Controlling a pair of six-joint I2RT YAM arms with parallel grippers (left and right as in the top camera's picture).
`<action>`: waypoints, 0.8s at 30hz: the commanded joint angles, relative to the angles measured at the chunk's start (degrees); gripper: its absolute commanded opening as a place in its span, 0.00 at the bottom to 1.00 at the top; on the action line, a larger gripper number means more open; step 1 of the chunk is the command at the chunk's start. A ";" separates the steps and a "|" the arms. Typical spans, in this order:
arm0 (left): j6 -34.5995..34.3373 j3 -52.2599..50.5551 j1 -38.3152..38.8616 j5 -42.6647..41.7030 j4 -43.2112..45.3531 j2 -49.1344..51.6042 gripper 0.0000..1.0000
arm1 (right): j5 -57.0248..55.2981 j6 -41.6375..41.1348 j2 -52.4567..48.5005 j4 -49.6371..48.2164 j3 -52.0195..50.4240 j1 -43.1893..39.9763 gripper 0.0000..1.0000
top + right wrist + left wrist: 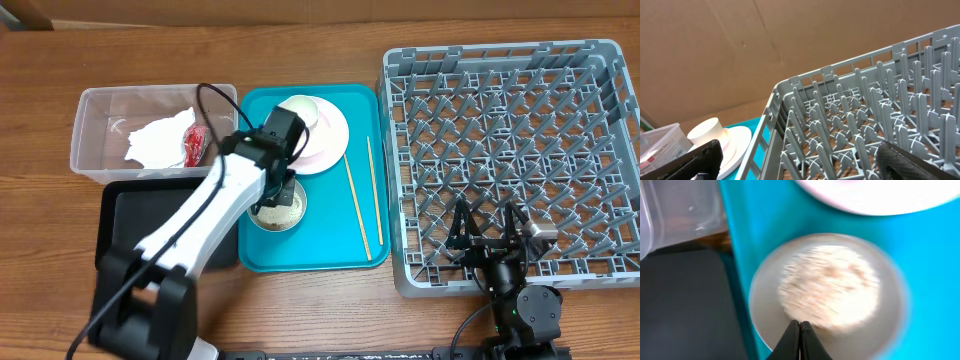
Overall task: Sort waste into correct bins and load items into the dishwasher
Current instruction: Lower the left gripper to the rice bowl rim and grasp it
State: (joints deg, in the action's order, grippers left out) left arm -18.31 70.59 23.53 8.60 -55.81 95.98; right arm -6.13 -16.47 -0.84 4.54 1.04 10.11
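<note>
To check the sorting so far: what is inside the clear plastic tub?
A crumpled white napkin and a red wrapper lie in the clear tub. The left arm hides its near right corner.

The tray (300, 255) bears bowl (287, 213), plate (332, 140), chopsticks (357, 205); rack (510, 150) to its right.

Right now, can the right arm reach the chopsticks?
Probably yes. The chopsticks lie uncovered at the right of the teal tray; the left gripper sits over the bowl, clear of them. The right gripper, open above the dish rack, only has to cross its wall.
</note>
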 commanded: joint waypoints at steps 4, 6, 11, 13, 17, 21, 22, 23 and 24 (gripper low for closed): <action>-2.51 1.46 0.50 -19.96 -1.18 -4.57 0.04 | 0.26 0.00 0.50 -0.33 -0.59 -0.39 1.00; -2.45 0.98 1.27 -20.00 -1.16 -4.37 0.14 | 0.26 0.00 0.50 -0.33 -0.59 -0.39 1.00; -2.29 -1.33 2.80 -16.24 -0.76 -4.35 0.24 | 0.26 0.00 0.50 -0.33 -0.59 -0.39 1.00; -2.29 -2.03 3.10 -14.91 -0.70 -4.35 0.22 | 0.26 0.00 0.50 -0.33 -0.59 -0.39 1.00; -2.29 -3.67 3.63 -13.53 1.27 -4.33 0.19 | 0.26 0.00 0.50 -0.33 -0.59 -0.39 1.00; -2.27 -5.88 4.33 -13.49 4.98 -4.15 0.20 | 0.26 0.00 0.50 -0.33 -0.59 -0.39 1.00; -2.29 -6.54 4.55 -13.46 6.08 -4.15 0.19 | 0.26 0.00 0.50 -0.33 -0.59 -0.39 1.00; -2.29 -7.08 4.72 -13.46 7.13 -4.15 0.19 | 0.26 -0.02 0.50 -0.33 -0.59 -0.39 1.00; -2.29 -7.82 4.98 -13.33 8.59 -4.15 0.18 | 0.26 0.00 0.50 -0.33 -0.59 -0.39 1.00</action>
State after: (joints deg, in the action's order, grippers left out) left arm -20.67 64.77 27.64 -5.58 -49.12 91.53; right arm -6.13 -16.49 -0.84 4.54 1.04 10.11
